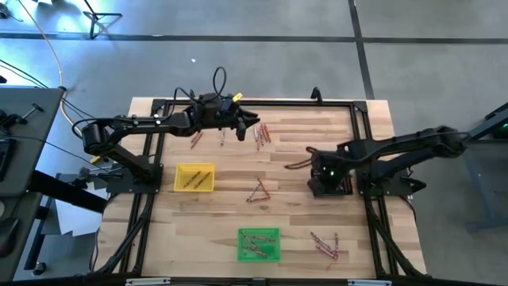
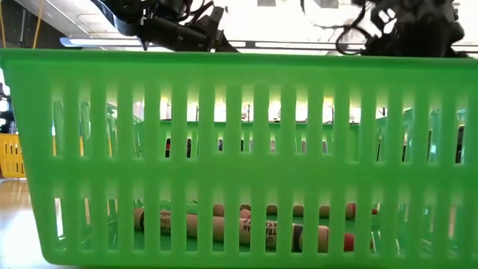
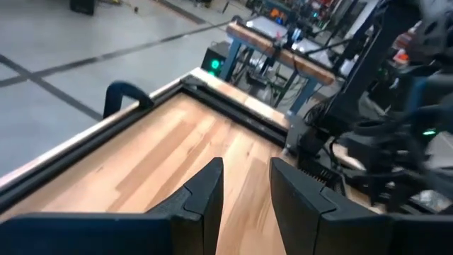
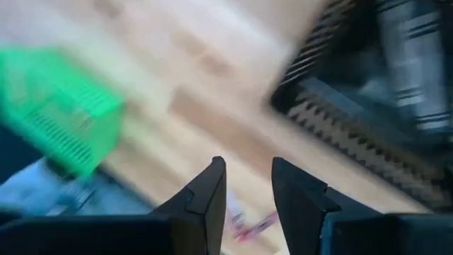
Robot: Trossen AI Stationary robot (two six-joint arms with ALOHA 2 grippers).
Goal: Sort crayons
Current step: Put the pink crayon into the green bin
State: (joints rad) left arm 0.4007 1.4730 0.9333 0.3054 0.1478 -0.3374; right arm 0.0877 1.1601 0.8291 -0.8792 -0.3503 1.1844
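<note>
Crayons lie in loose groups on the wooden table: near the far edge (image 1: 262, 133), in the middle (image 1: 258, 191) and at the near right (image 1: 325, 245). More lie in the yellow tray (image 1: 194, 177) and in the green tray (image 1: 259, 244), whose slotted wall (image 2: 239, 149) fills the low view. My left gripper (image 1: 252, 124) is open and empty just left of the far crayons; only bare wood shows between its fingers (image 3: 244, 205). My right gripper (image 1: 317, 181) is open over the black tray (image 1: 343, 187) and points down. Pinkish crayons (image 4: 248, 225) show on the table between its fingers.
A black frame (image 1: 361, 111) runs round the table's edge. The right arm's base and cables (image 3: 368, 142) stand across the table from my left gripper. The green tray (image 4: 56, 106) and the black tray (image 4: 354, 120) lie on either side of my right gripper's line.
</note>
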